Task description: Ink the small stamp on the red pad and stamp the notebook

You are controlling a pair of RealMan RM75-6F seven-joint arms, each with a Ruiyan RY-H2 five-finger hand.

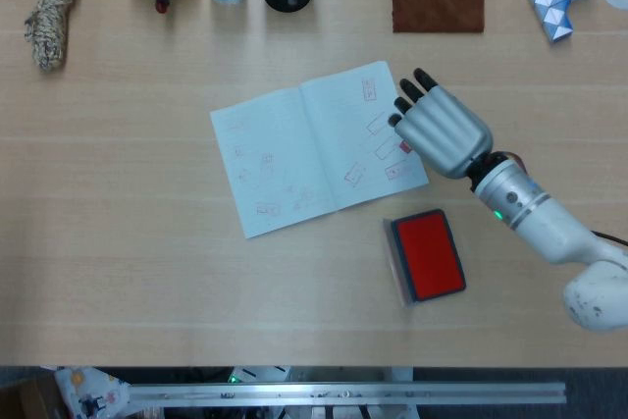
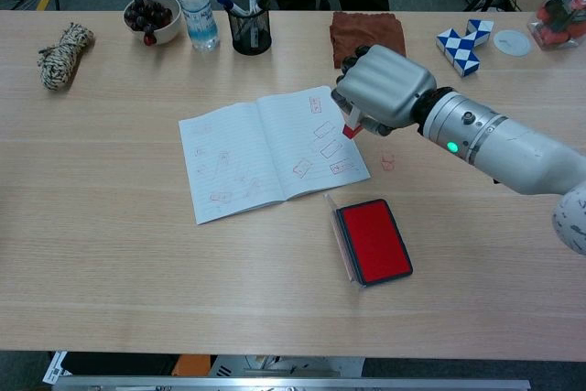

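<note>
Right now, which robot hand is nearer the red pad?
Right. The right robot hand holds the stamp above the notebook's right edge, up and slightly right of the red pad. The left robot hand shows in neither view.

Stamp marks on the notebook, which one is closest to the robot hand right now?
The red mark on the right page's outer edge, just left of the robot hand; the others sit farther left or lower on the notebook.
</note>
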